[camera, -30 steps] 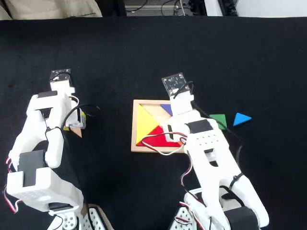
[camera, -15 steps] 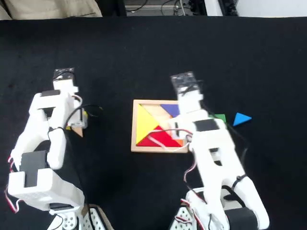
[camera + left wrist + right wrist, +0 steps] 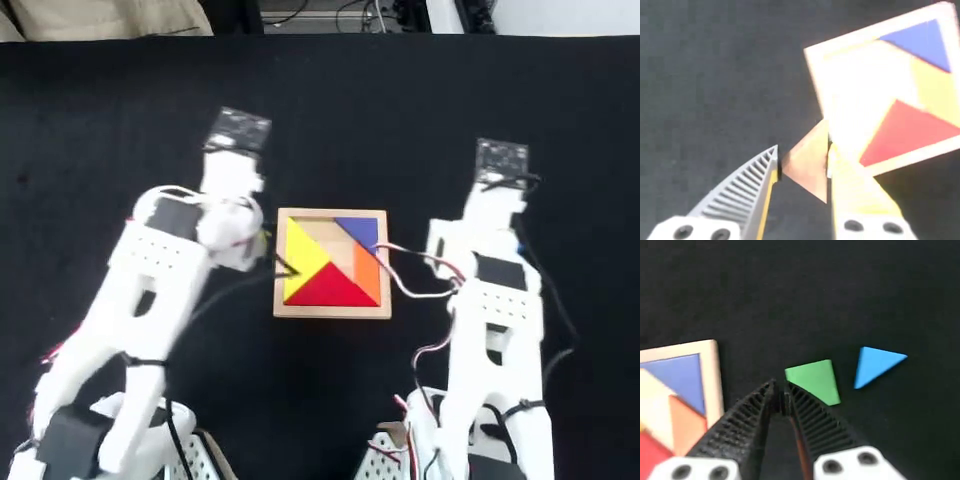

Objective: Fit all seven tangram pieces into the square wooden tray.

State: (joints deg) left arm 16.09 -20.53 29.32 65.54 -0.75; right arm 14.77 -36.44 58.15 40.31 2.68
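The square wooden tray (image 3: 332, 312) lies mid-table and holds a yellow triangle (image 3: 303, 258), a red triangle (image 3: 335, 288), a blue piece (image 3: 358, 230) and an orange piece (image 3: 368, 272). At the tray's left edge, my left gripper (image 3: 268, 248) (image 3: 801, 155) is shut on a tan triangle (image 3: 810, 170), held over the tray (image 3: 815, 60) rim. My right gripper (image 3: 781, 390) is shut with nothing in it, just beside a green piece (image 3: 815, 381). A blue triangle (image 3: 874, 365) lies a little beyond the green one. In the high view the right arm (image 3: 495, 285) covers both pieces.
Black cloth covers the whole table. Open cloth stretches behind the tray and to the far left. The tray (image 3: 715, 375) corner lies close to the right gripper. Both arm bases stand at the table's front edge.
The left arm swung right, carrying the tan triangle to the tray's left edge. The right arm left the tray and moved right, over the green and blue pieces.
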